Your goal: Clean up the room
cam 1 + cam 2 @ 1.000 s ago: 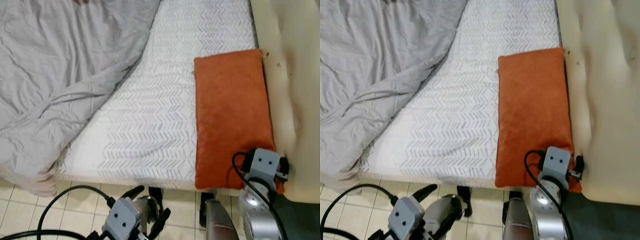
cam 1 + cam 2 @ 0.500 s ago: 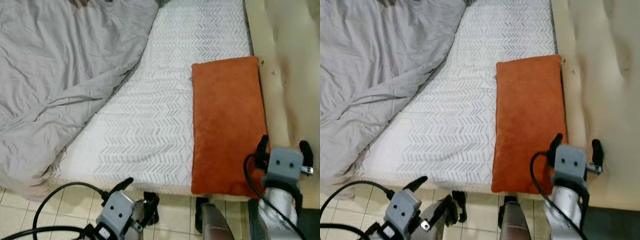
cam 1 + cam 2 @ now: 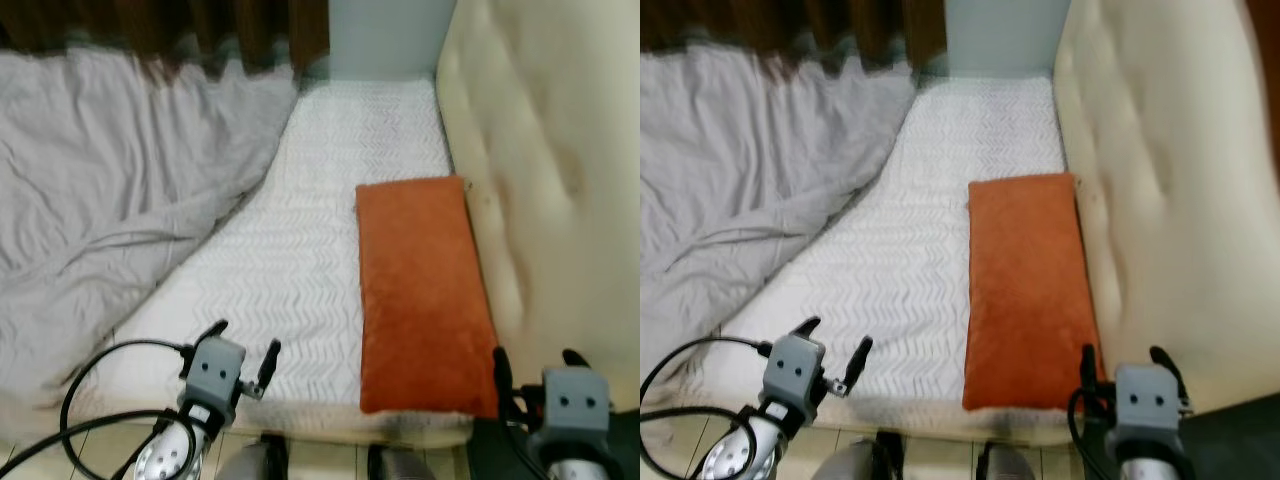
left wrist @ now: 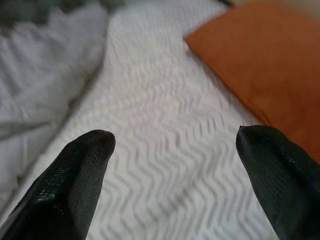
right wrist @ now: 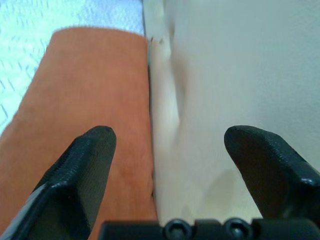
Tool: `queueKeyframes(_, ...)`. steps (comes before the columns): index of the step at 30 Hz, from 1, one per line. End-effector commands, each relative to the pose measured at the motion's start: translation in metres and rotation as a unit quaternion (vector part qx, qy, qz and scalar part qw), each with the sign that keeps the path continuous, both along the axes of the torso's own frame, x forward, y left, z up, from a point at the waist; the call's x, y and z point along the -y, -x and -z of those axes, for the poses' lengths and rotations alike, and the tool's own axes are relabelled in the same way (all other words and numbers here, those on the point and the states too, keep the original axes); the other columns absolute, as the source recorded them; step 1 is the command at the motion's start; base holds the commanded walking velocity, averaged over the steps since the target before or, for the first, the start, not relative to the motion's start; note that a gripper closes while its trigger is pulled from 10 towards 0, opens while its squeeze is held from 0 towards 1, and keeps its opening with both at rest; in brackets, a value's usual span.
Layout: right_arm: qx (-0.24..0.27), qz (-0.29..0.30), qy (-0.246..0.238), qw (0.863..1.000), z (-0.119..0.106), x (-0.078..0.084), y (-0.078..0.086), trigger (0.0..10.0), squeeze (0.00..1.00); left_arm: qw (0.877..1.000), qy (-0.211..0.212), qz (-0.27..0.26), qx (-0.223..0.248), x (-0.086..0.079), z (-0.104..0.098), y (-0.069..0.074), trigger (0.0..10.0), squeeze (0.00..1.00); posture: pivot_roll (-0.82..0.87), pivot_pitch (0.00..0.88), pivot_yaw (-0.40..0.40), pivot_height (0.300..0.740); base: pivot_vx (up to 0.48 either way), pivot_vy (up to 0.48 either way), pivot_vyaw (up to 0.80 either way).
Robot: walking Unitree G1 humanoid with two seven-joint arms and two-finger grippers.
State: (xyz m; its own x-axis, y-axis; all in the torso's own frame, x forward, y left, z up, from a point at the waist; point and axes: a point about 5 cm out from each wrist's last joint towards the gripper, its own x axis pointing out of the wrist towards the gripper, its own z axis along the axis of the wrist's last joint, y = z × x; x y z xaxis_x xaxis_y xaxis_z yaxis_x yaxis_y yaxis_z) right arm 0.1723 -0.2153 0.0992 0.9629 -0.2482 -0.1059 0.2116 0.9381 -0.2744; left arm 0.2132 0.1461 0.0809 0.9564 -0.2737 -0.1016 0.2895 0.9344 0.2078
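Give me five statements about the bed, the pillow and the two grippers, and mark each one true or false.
1. The orange pillow lies against the cream headboard. True.
2. The grey blanket covers the pillow. False: it is bunched on the far side of the mattress, apart from the pillow.
3. The left gripper is open. True.
4. The right gripper is shut on the pillow. False: it is open and holds nothing.
5. The mattress cover is plain black. False: it is white with a grey zigzag pattern.
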Motion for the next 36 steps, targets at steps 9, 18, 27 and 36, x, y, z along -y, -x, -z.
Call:
queueKeyframes(9,0.005,-0.035,-0.021,0.999,0.022,-0.003,-0.058,10.0,0.0,0.997,0.065,-0.04,-0.03,-0.006,0.017,-0.032,10.0,0.0,-0.03,0.0,-0.027,0.74,0.0,0.347,-0.18)
queueKeyframes(18,-0.005,-0.031,-0.032,0.999,0.035,-0.007,-0.061,10.0,0.0,0.996,0.068,-0.032,-0.042,-0.011,0.027,-0.034,10.0,0.0,-0.04,0.0,-0.018,0.74,0.0,0.48,-0.8)
queueKeyframes(27,0.0,-0.043,-0.031,0.999,0.038,-0.01,-0.062,10.0,0.0,0.996,0.075,-0.024,-0.041,-0.01,0.029,-0.034,10.0,0.0,-0.05,0.0,-0.007,0.74,0.0,0.48,-0.25)
queueKeyframes(36,-0.01,-0.069,-0.04,0.997,0.043,-0.012,-0.068,10.0,0.0,0.995,0.08,-0.042,-0.034,-0.006,0.03,-0.031,10.0,0.0,-0.03,0.0,-0.026,0.74,0.0,0.48,0.16)
